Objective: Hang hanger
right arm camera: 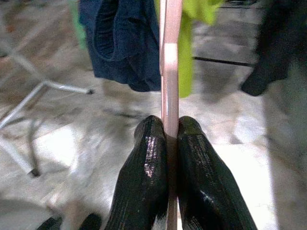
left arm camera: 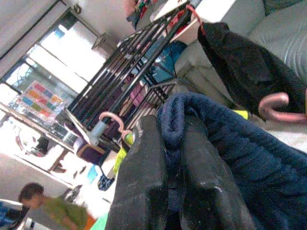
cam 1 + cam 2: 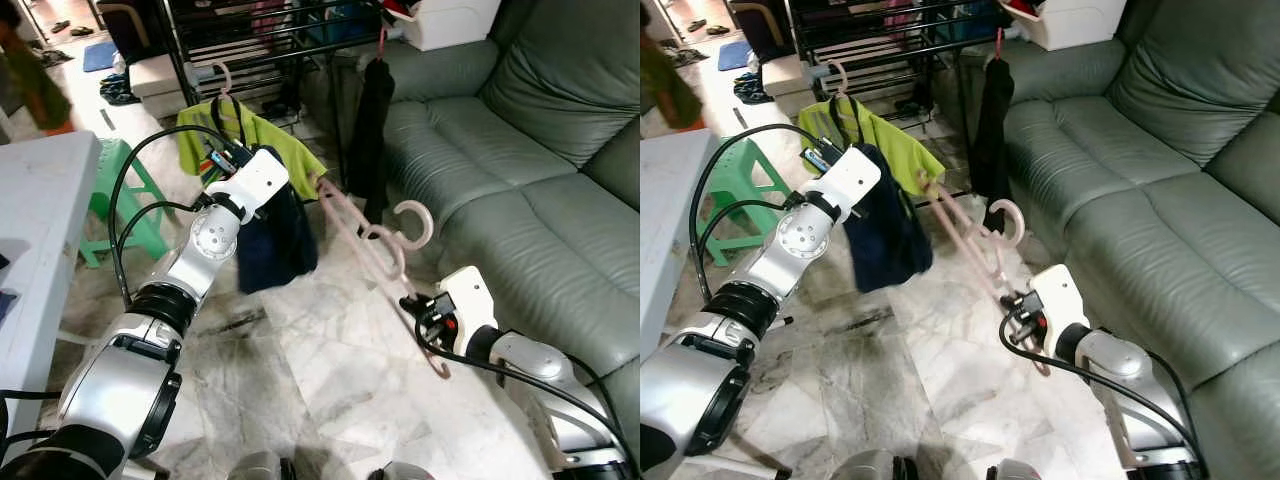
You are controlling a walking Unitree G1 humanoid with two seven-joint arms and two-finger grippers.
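Right gripper [image 1: 165, 139]: clamped on pink hanger [image 3: 372, 245], long axis running far-left. Left gripper [image 2: 172, 158]: pinching navy garment [image 3: 275, 240], probably; rack [image 3: 260, 30] beyond.

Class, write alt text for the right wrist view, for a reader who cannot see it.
Two black fingers pinch a pink hanger that runs straight away from the camera. Beyond hang a navy garment and a lime-green one, above a marble floor.
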